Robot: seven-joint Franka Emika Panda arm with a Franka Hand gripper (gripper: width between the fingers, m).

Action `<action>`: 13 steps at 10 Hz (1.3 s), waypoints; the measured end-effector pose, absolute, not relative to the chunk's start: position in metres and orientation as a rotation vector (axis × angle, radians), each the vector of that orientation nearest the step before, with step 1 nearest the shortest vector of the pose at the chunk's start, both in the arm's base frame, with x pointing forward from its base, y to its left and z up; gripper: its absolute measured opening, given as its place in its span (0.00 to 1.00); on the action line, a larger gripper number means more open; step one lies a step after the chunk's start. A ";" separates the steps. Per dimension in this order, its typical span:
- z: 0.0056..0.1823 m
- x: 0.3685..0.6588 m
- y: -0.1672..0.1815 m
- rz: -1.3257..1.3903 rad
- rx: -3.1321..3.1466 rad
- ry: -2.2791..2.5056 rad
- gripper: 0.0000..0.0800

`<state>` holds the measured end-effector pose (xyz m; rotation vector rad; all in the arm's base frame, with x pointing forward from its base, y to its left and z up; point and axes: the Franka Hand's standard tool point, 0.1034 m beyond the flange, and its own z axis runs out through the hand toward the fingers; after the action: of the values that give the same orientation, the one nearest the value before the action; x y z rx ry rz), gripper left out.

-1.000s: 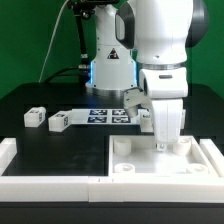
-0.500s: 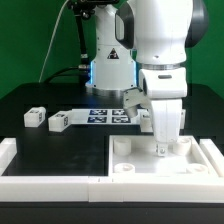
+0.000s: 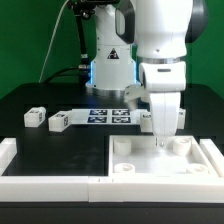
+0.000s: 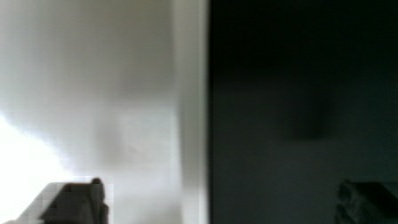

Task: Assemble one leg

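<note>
Two legs, small white pegs with marker tags, lie on the black table at the exterior view's left, one (image 3: 35,117) beside the other (image 3: 58,122). My gripper (image 3: 161,143) points straight down over the far edge of the large white tray-like piece (image 3: 165,165), close to its back corner holes. In the wrist view the gripper (image 4: 217,205) has its fingertips (image 4: 71,203) far apart, with blurred white surface on one side and dark table on the other; nothing shows clearly between them. A tagged white object (image 3: 131,98) shows partly behind the arm.
The marker board (image 3: 105,114) lies flat on the table between the legs and the arm. A white raised border (image 3: 50,184) runs along the front and up both sides (image 3: 8,148). The robot's base (image 3: 108,65) stands at the back.
The gripper has risen slightly above the tray-like piece. The two legs at the left have not moved.
</note>
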<state>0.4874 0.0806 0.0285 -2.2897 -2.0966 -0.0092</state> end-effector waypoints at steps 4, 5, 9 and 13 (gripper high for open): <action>0.052 0.459 0.084 0.004 -2.363 -2.042 0.81; 0.051 0.459 0.084 0.006 -2.378 -2.022 0.81; 0.051 0.459 0.085 0.010 -2.665 -1.618 0.81; 0.045 0.440 0.094 0.031 -2.961 -0.932 0.81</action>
<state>0.4398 0.0936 0.0454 -2.9612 -0.9316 0.0315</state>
